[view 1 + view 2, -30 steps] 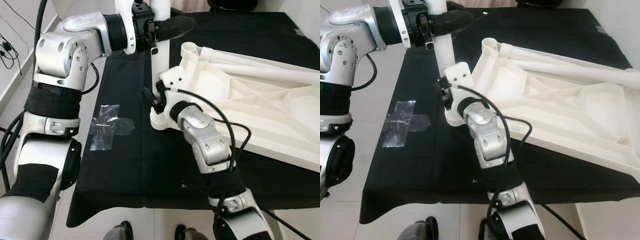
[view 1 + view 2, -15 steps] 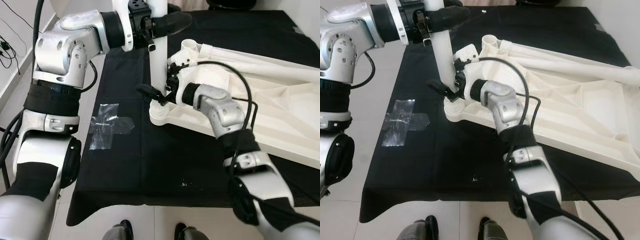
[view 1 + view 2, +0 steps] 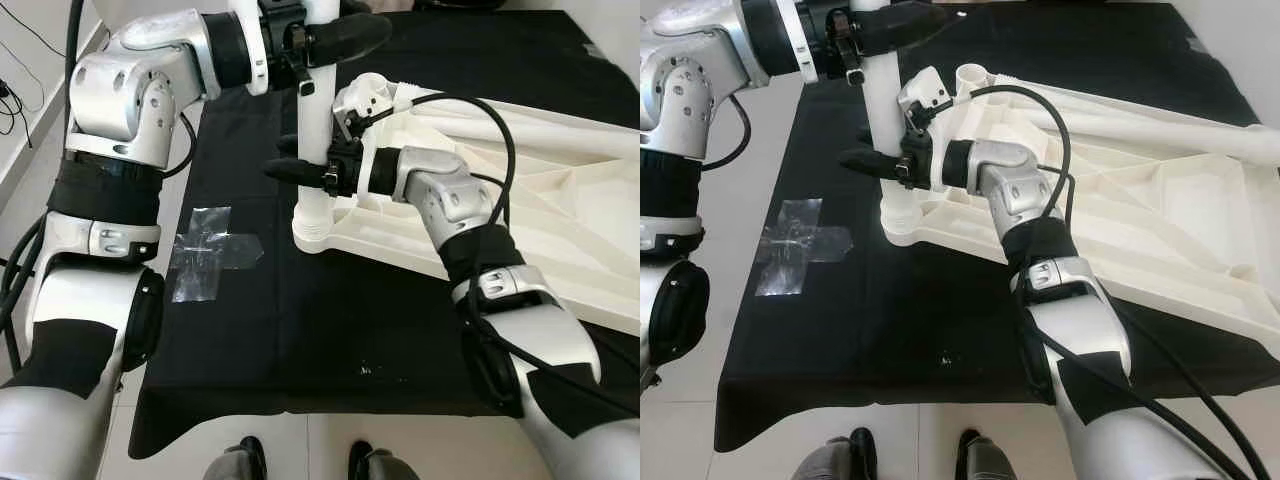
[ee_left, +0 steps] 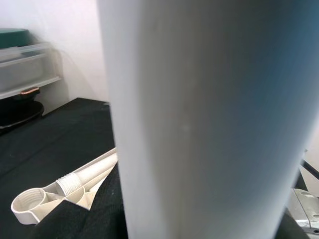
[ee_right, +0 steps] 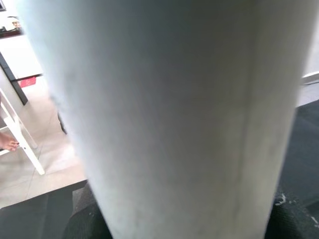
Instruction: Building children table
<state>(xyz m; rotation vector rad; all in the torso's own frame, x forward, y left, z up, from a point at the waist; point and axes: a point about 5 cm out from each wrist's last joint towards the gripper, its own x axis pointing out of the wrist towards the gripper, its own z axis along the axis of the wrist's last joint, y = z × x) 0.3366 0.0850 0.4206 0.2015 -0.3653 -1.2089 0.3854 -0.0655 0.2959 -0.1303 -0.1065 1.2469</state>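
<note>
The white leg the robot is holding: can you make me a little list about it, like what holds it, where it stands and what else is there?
thing held: white leg, upright
left end effector: shut on the leg, high up
right end effector: closed around the leg, lower down
bottom of leg: in the corner socket of the tabletop
tabletop: white, lying underside up on the black cloth
other leg: lying across the tabletop
also there: clear tape cross on the cloth
</note>
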